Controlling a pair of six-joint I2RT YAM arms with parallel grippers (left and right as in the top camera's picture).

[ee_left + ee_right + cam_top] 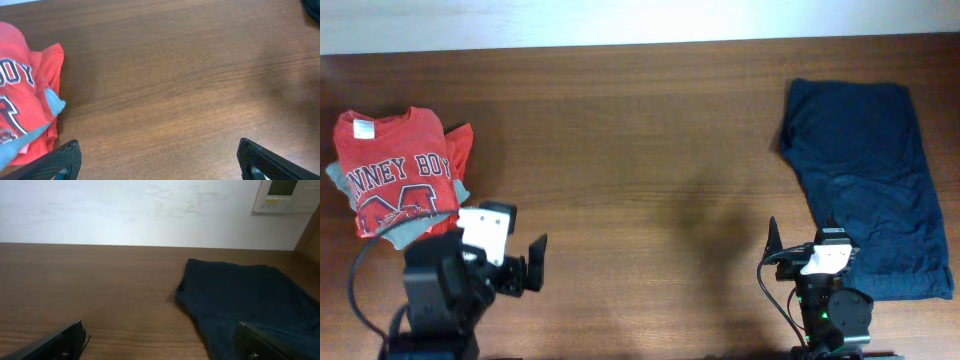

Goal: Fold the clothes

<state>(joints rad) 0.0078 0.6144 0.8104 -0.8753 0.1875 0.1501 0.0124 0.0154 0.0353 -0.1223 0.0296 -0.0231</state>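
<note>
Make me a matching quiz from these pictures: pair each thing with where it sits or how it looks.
Things:
1. red-orange cotton T-shirt with block lettering
2. plain navy cotton garment
3. light-grey cotton shirt
4. left tool

Descriptions:
A. open, holding nothing
B. peeking out from underneath
C. spread out alone, at the right side
D. lying on top, at the left side

Pairs: 1-D, 2-C, 3-B, 4-A

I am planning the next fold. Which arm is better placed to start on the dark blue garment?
Right. The right hand, open, hangs over the edge of the dark blue garment; the left hand is across the table, beside the red shirt.
</note>
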